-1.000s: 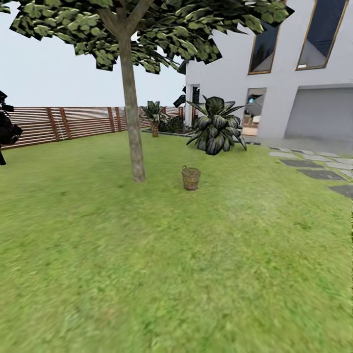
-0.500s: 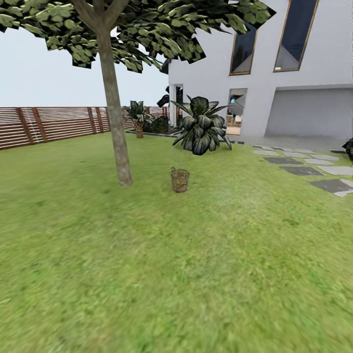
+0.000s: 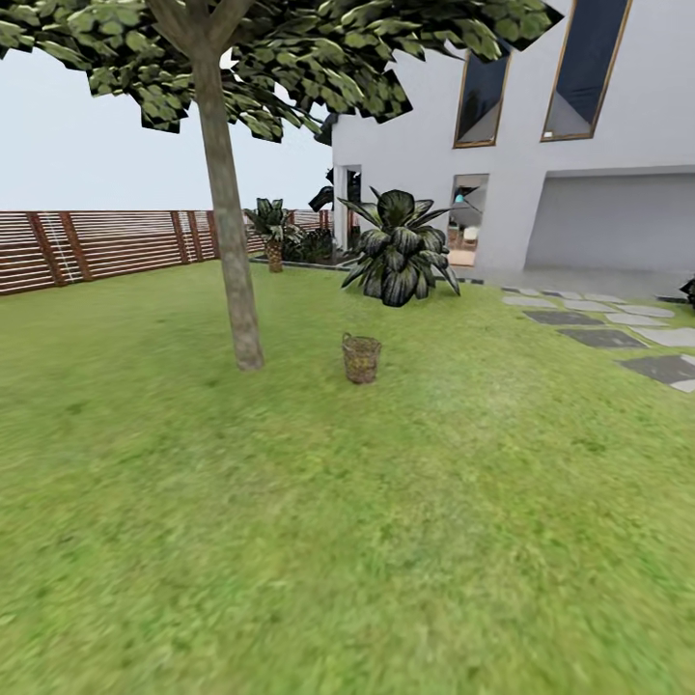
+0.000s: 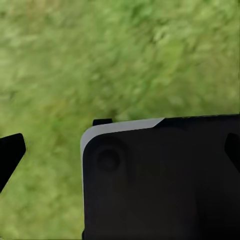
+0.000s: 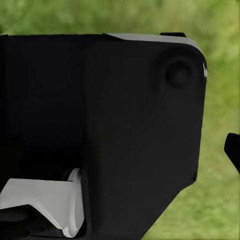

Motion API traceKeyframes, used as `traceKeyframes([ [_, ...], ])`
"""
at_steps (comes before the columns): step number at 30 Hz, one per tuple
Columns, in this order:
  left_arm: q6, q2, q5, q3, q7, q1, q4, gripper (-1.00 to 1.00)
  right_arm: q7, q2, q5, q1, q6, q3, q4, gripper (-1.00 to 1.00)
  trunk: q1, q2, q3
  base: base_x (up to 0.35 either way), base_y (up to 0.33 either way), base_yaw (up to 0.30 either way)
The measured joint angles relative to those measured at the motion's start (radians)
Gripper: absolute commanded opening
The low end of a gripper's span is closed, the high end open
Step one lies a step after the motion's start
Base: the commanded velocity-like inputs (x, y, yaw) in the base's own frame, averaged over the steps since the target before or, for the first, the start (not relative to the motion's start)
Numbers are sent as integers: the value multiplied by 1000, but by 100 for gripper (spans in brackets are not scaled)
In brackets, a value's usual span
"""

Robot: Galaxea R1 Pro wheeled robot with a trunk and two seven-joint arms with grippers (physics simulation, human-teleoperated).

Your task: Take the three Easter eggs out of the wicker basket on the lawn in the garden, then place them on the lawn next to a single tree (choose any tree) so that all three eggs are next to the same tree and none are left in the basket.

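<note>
The brown wicker basket (image 3: 361,358) stands upright on the lawn (image 3: 347,521), some way ahead in the head view. The tree (image 3: 235,261), with a grey-brown trunk and a leafy canopy, rises just left of the basket. The Easter eggs are hidden from here, the basket's inside being out of sight. In the left wrist view, my left gripper (image 4: 120,155) is open over grass, a dark fingertip at each side edge and my black body between them. My right gripper (image 5: 120,150) also looks open: one fingertip (image 5: 233,150) shows at the edge, the other is lost against my dark body.
A big dark-leaved shrub (image 3: 399,247) grows behind the basket. The white house (image 3: 541,145) stands at the back right, with a grey stepping-stone path (image 3: 618,333) in front of it. A brown slatted fence (image 3: 106,246) runs along the back left, past a small palm (image 3: 272,232).
The camera has panned right and moved slightly closer: tree and basket sit further left and a little lower. The dark foliage at the left edge has left the view.
</note>
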Motion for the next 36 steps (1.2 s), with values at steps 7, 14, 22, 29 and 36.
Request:
traceKeyframes([
  [7, 0, 0, 0, 0, 0, 0, 0, 100, 0, 0, 0, 0, 0, 0, 0, 100, 0, 0, 0, 240, 215, 0],
  [14, 0, 0, 0, 0, 0, 0, 0, 100, 0, 0, 0, 0, 0, 0, 0, 100, 0, 0, 0, 240, 215, -7],
  [22, 0, 0, 0, 0, 0, 0, 0, 100, 0, 0, 0, 0, 0, 0, 0, 100, 0, 0, 0, 240, 215, -188],
  [29, 0, 0, 0, 0, 0, 0, 0, 100, 0, 0, 0, 0, 0, 0, 0, 100, 0, 0, 0, 238, 216, -265],
  [36, 0, 0, 0, 0, 0, 0, 0, 100, 0, 0, 0, 0, 0, 0, 0, 100, 0, 0, 0, 230, 219, -167],
])
